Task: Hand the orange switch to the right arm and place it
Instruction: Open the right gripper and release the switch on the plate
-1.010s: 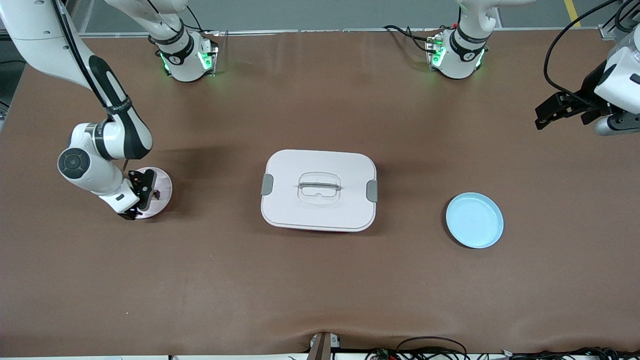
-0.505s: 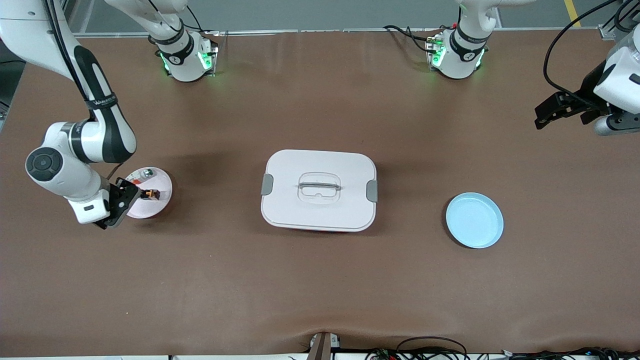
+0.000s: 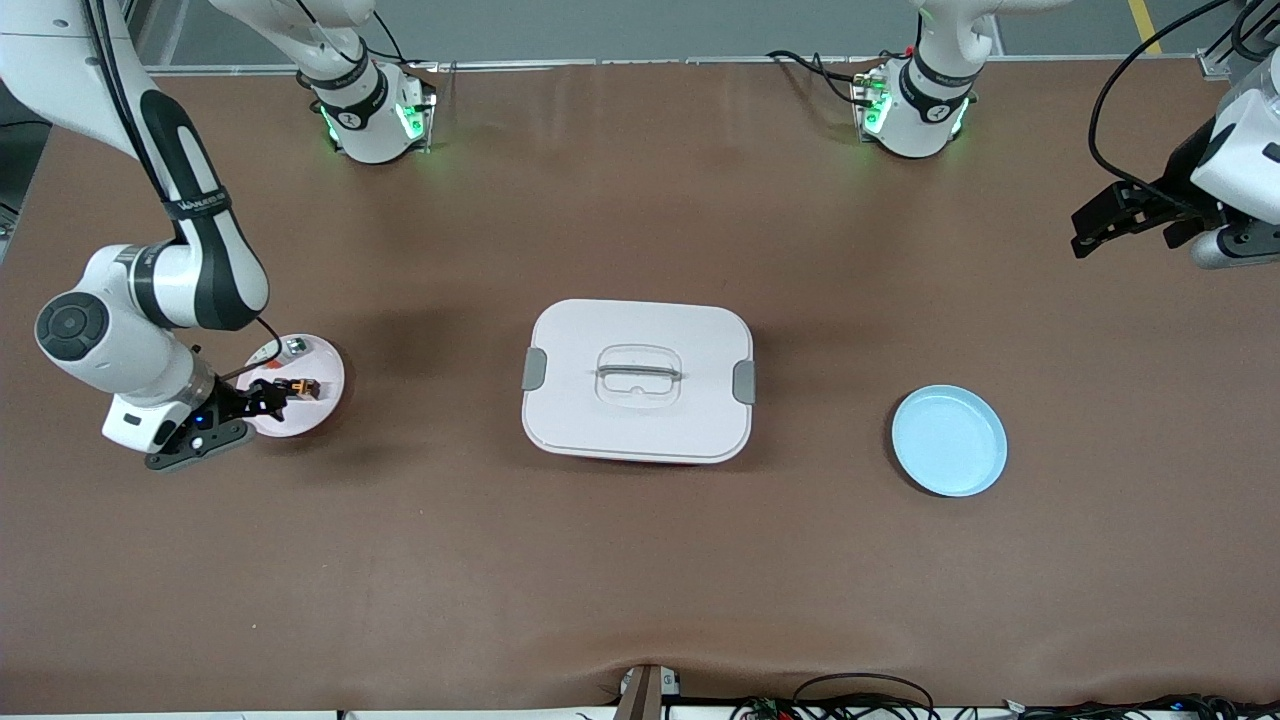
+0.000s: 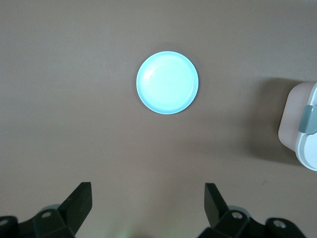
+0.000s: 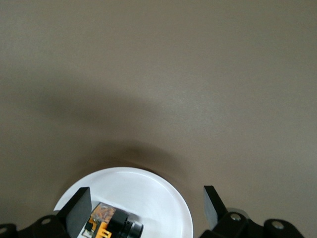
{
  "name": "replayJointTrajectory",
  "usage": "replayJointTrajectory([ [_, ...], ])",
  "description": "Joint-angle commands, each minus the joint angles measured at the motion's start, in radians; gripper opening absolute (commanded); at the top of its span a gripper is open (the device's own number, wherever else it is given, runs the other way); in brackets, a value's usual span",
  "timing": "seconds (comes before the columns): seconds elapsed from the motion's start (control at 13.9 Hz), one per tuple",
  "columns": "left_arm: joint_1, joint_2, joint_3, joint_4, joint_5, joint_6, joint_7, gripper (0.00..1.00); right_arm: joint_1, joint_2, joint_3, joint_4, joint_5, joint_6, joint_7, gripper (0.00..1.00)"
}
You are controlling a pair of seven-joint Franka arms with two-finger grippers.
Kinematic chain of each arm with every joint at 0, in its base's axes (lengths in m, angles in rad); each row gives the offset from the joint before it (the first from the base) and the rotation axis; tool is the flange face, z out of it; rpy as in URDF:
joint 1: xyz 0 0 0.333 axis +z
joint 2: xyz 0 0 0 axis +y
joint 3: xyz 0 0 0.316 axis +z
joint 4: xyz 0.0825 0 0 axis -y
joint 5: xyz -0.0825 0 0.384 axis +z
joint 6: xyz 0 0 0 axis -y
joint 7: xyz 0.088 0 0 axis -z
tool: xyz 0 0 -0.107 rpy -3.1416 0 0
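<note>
Two tools agape and empty: right tool (image 3: 262, 402) low at the pink plate's (image 3: 325, 405) rim, just beside the orange switch (image 3: 301, 387) on it; left tool (image 3: 1120, 222) waiting high over bare tabletop (image 3: 640, 560), well apart.

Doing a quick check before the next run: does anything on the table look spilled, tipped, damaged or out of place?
Nothing stands out. The orange switch lies on the pink plate beside a small silvery piece, the white box has its lid on, and the blue plate sits flat. The right gripper is open over the pink plate; the left gripper waits open.
</note>
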Motion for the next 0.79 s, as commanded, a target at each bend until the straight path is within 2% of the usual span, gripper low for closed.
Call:
replayJointTrajectory([
  [0.0, 0.005, -0.015, 0.001, 0.002, -0.005, -0.013, 0.021, 1.0, -0.013, 0.002, 0.015, 0.012, 0.071, 0.019, 0.136, 1.0],
  [0.29, 0.005, -0.015, 0.001, 0.002, -0.005, -0.008, 0.021, 1.0, -0.004, 0.0, 0.015, 0.026, 0.092, 0.05, 0.209, 1.0],
  [0.43, 0.004, -0.017, 0.001, 0.002, -0.005, -0.01, 0.021, 1.0, -0.002, -0.003, 0.018, 0.067, 0.095, 0.031, 0.215, 1.0],
  [0.58, 0.005, -0.017, 0.001, 0.002, -0.006, -0.01, 0.021, 1.0, 0.008, -0.009, 0.021, 0.113, 0.096, -0.044, 0.247, 1.0],
  [0.72, 0.005, -0.018, 0.001, 0.002, -0.006, -0.011, 0.021, 1.0, 0.021, -0.023, 0.023, 0.196, 0.095, -0.184, 0.29, 1.0],
])
